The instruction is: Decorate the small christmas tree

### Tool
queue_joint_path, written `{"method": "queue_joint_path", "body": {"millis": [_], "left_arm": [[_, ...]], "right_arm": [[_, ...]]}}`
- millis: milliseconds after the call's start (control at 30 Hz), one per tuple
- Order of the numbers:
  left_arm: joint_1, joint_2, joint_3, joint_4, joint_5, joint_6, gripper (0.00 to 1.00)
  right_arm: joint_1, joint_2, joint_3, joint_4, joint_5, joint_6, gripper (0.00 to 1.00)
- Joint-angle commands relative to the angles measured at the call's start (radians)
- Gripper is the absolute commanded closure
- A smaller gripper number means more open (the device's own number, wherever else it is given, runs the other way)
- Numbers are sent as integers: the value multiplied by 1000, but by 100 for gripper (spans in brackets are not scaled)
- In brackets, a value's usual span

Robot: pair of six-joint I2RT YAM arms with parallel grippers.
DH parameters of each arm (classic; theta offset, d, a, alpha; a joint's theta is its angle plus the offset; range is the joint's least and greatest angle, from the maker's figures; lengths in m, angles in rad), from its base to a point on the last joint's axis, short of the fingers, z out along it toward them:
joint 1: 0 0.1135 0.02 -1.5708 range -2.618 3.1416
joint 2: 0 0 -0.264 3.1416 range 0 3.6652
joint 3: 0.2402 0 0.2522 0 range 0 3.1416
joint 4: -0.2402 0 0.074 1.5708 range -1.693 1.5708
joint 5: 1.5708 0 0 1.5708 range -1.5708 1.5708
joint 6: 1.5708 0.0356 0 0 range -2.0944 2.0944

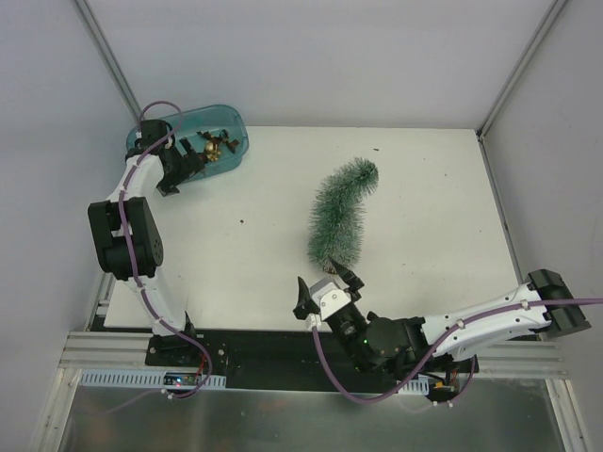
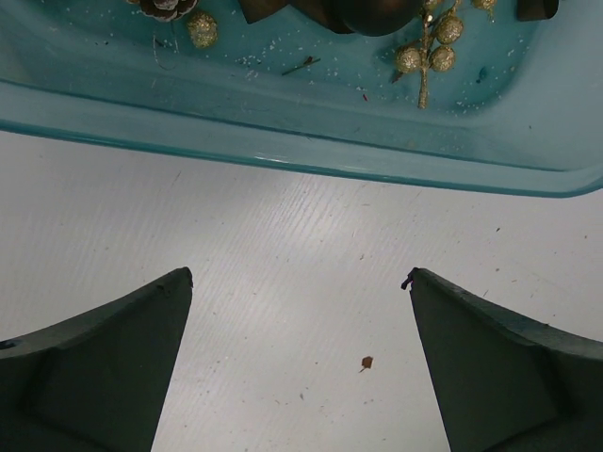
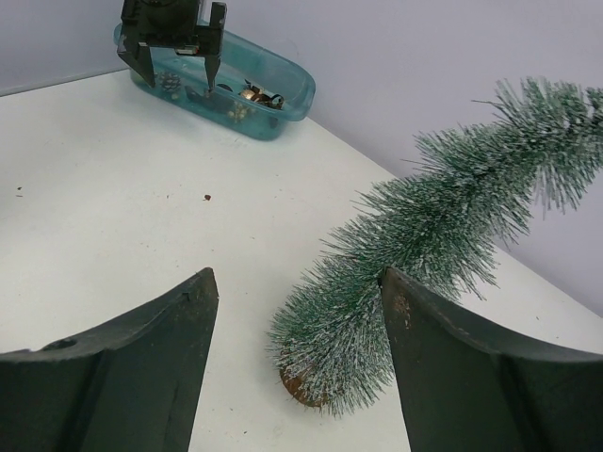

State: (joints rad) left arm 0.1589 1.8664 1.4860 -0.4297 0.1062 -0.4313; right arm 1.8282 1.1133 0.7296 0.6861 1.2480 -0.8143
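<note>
The small christmas tree [image 1: 339,212] stands on its base on the white table, bent in a curve. In the right wrist view the small christmas tree [image 3: 424,235] shows frosted bristles and a brown base [image 3: 306,386] on the table. My right gripper [image 1: 328,282] stands open just in front of that base; in its own view the right gripper [image 3: 299,275] has the tree's lower end between and beyond its fingers, not touching. My left gripper [image 1: 195,158] is open by the teal tray, and the left gripper [image 2: 297,276] holds nothing.
A teal plastic tray [image 1: 236,127] sits at the back left with ornaments inside: gold berries [image 2: 429,52] and a pine cone [image 2: 168,8]. The tray's near rim [image 2: 283,155] lies just ahead of my left fingers. Grey walls enclose the table.
</note>
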Motion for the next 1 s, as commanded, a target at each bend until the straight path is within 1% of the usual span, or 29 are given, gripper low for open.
{"method": "queue_joint_path", "body": {"millis": [0,133,267,300,433,733,967], "left_arm": [[14,-38,22,2,-29,-112,1],[28,-35,56,-1,-95,-139,1],[53,-10,89,-14,-100,-156,1],[59,-4,98,-17,-126,-161,1],[79,16,128,-18,-132,-178,1],[87,131,198,-56,-142,-150,1],[96,177,218,-64,-138,-130,1]], "right_arm": [[6,-13,42,29,18,-8,30],[5,-17,42,3,18,15,31],[5,-24,33,-3,18,33,31],[6,-26,30,-5,16,35,31],[6,-23,31,-22,13,44,31],[6,-43,21,-23,24,43,32],[0,-41,16,-25,22,41,32]]}}
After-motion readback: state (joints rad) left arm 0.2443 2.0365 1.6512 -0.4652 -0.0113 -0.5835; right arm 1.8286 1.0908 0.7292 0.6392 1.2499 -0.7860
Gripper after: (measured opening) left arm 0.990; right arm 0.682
